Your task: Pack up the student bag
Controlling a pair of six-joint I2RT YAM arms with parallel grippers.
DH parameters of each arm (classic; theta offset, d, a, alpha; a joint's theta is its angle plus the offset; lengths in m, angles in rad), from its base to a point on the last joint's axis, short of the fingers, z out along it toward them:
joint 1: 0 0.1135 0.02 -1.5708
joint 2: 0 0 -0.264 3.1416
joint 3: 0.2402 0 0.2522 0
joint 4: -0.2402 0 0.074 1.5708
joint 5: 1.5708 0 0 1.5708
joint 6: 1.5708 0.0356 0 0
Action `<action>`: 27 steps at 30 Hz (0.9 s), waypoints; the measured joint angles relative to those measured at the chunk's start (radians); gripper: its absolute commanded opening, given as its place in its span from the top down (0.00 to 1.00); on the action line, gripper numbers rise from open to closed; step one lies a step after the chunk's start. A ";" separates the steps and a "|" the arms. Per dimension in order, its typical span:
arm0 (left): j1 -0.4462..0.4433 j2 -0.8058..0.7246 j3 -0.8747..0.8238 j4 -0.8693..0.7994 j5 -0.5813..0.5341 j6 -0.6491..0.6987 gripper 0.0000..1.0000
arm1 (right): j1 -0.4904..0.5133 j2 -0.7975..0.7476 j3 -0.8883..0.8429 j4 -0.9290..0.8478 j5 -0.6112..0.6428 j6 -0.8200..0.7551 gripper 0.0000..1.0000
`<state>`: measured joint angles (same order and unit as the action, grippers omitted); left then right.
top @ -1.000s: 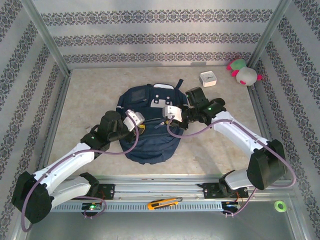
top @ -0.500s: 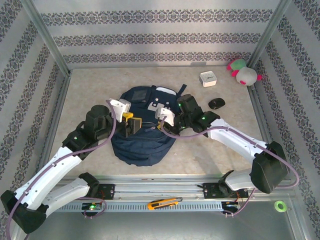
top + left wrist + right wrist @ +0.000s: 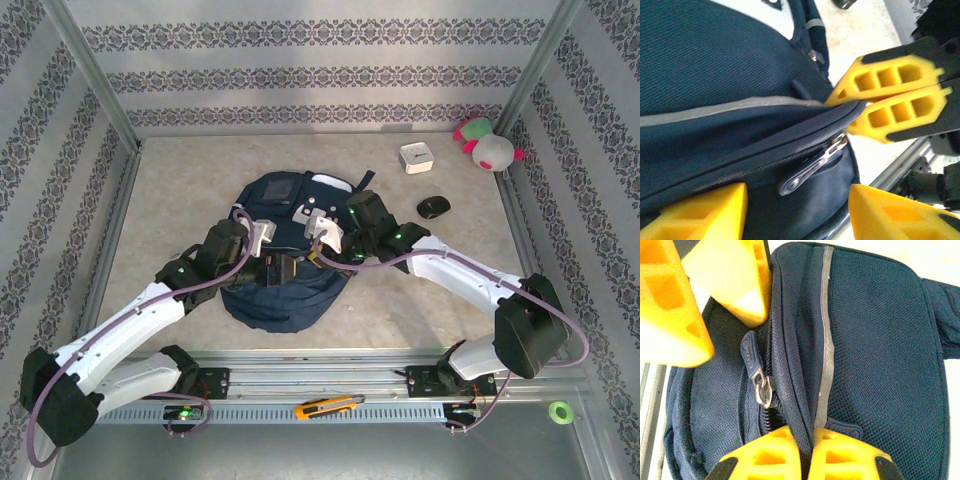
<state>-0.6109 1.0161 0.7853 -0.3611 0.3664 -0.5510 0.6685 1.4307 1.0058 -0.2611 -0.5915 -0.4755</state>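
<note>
The student bag [image 3: 285,205], navy blue with a grey stripe, lies in the middle of the table. My right gripper [image 3: 809,456] is shut on a fold of the bag's fabric beside the zipper track, just below the metal zipper pull [image 3: 761,388]. In the left wrist view its yellow fingers [image 3: 890,95] pinch that edge. My left gripper [image 3: 797,217] is open over the bag's near side. The zipper pull [image 3: 812,167] lies between its fingers, untouched. In the top view both grippers meet at the bag's front, left gripper [image 3: 284,268] and right gripper [image 3: 312,256].
A white box [image 3: 415,157], a black mouse [image 3: 433,207] and a plush toy [image 3: 487,143] sit at the back right. A yellow utility knife [image 3: 328,407] lies on the front rail and a green tape roll [image 3: 560,411] at the near right. Patterned walls enclose the table.
My left gripper has opened, swung out to the left and come back to the bag's zipper. The right arm shifted left, pulling the bag with it and uncovering the mouse.
</note>
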 measured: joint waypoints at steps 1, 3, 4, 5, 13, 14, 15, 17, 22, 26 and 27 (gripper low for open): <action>-0.003 0.007 0.000 0.010 -0.001 0.000 0.45 | 0.002 0.001 0.000 0.000 0.000 0.002 1.00; -0.004 0.020 0.000 0.022 -0.001 -0.001 0.47 | 0.002 0.004 0.002 -0.002 0.000 0.003 1.00; -0.005 0.026 0.000 0.031 0.000 -0.003 0.49 | 0.002 0.006 0.004 -0.003 0.000 0.006 1.00; -0.005 0.032 0.000 0.041 0.000 -0.005 0.53 | 0.002 0.008 0.006 -0.005 0.000 0.008 1.00; -0.031 0.055 0.000 0.114 0.004 -0.011 0.76 | 0.002 0.012 0.019 -0.011 0.015 0.039 1.00; -0.035 0.055 0.000 0.127 0.008 -0.011 0.77 | 0.002 0.012 0.022 -0.010 0.015 0.042 1.00; -0.038 0.055 0.000 0.142 0.011 -0.011 0.77 | 0.004 0.012 0.023 -0.009 0.014 0.045 1.00; -0.040 0.055 0.000 0.160 0.012 -0.011 0.75 | 0.004 0.012 0.026 -0.008 0.015 0.051 1.00; -0.044 0.058 -0.001 0.173 0.007 -0.006 0.70 | 0.004 0.012 0.026 -0.007 0.015 0.058 1.00; -0.045 0.079 0.001 0.172 -0.016 0.003 0.65 | 0.004 0.012 0.026 -0.009 0.016 0.060 1.00; -0.045 0.087 0.006 0.167 -0.019 0.007 0.61 | 0.004 0.012 0.026 -0.011 0.016 0.062 1.00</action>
<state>-0.6559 1.1027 0.7918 -0.1944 0.3470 -0.5438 0.6724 1.4429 1.0321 -0.2718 -0.5755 -0.4133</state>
